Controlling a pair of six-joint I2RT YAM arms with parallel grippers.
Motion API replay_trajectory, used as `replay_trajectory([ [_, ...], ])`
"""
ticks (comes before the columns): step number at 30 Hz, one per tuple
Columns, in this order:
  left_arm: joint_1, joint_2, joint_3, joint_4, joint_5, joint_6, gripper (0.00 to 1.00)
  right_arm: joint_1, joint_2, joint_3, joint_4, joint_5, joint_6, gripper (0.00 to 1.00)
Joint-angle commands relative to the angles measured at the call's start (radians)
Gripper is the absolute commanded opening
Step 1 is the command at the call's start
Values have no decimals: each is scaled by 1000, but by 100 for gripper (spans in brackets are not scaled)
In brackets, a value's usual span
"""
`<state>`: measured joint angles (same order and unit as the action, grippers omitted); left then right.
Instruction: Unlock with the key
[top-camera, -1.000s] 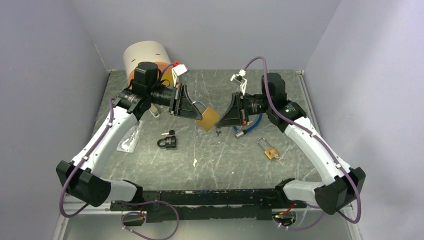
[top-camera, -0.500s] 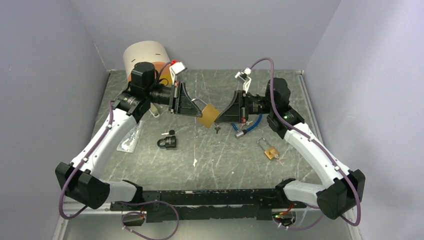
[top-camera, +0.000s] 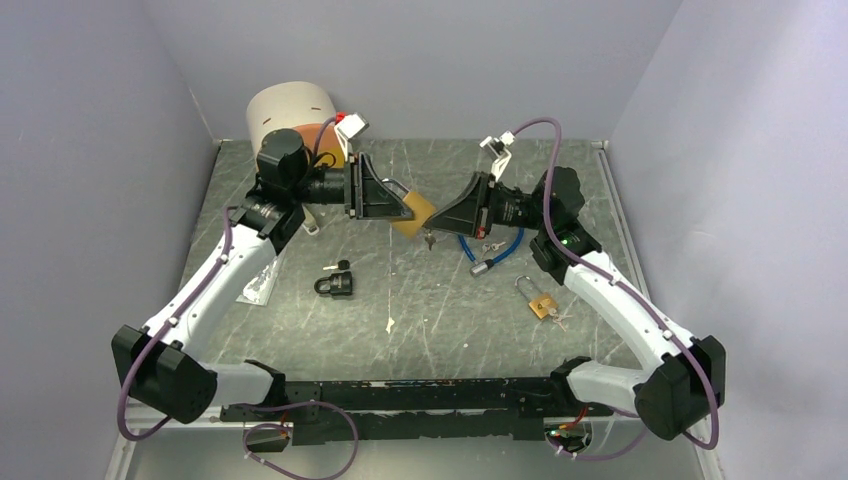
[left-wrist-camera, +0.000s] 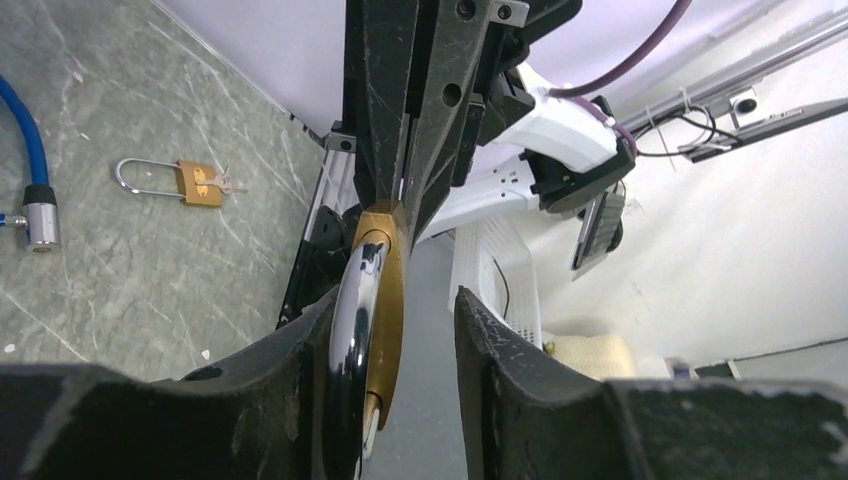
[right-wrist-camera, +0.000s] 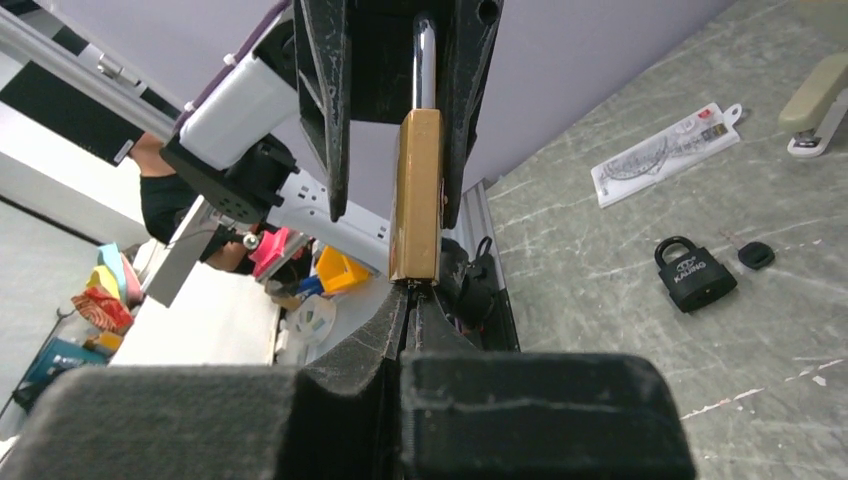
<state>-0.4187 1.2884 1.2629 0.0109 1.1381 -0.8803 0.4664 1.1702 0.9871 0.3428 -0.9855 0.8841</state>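
A brass padlock (top-camera: 413, 212) hangs in the air above the middle of the table. My left gripper (top-camera: 398, 204) is closing on its silver shackle, seen in the left wrist view (left-wrist-camera: 397, 297) pressed against the left finger. My right gripper (top-camera: 441, 217) faces it from the right and is shut on a key at the padlock's bottom face (right-wrist-camera: 417, 190). In the right wrist view (right-wrist-camera: 412, 292) the fingertips meet right under the brass body; the key itself is almost hidden between them. A spare key (top-camera: 430, 240) dangles below.
On the table lie a black padlock (top-camera: 335, 285) with its key, a small brass padlock (top-camera: 542, 303) with keys, a blue cable lock (top-camera: 495, 255) and a clear packet (top-camera: 258, 282). A beige cylinder (top-camera: 290, 112) stands at the back left.
Both grippers have moved up and toward the back with the brass padlock between them. The right wrist has tilted and stays pressed at the padlock's bottom.
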Motion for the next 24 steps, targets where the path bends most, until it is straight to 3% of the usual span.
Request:
replay_trajectory([
  [1, -29, -57, -7, 88, -6, -55, 42, 1, 10, 8, 158, 120, 39, 0],
  [3, -28, -60, -7, 84, -18, -53, 36, 1, 19, 2, 171, 130, 60, 0],
  [6, -29, -63, -13, 103, -23, -54, 5, 1, 35, 1, 185, 134, 105, 0],
  [7, -29, -64, -15, 112, -20, -51, 3, 1, 39, -1, 198, 133, 128, 0],
  [15, -29, -93, -9, 211, -132, 65, 2, -4, 98, -56, 484, 102, 523, 0],
  [24, -29, -59, -12, 344, -176, 193, 2, -7, 208, -87, 865, 196, 1036, 0],
])
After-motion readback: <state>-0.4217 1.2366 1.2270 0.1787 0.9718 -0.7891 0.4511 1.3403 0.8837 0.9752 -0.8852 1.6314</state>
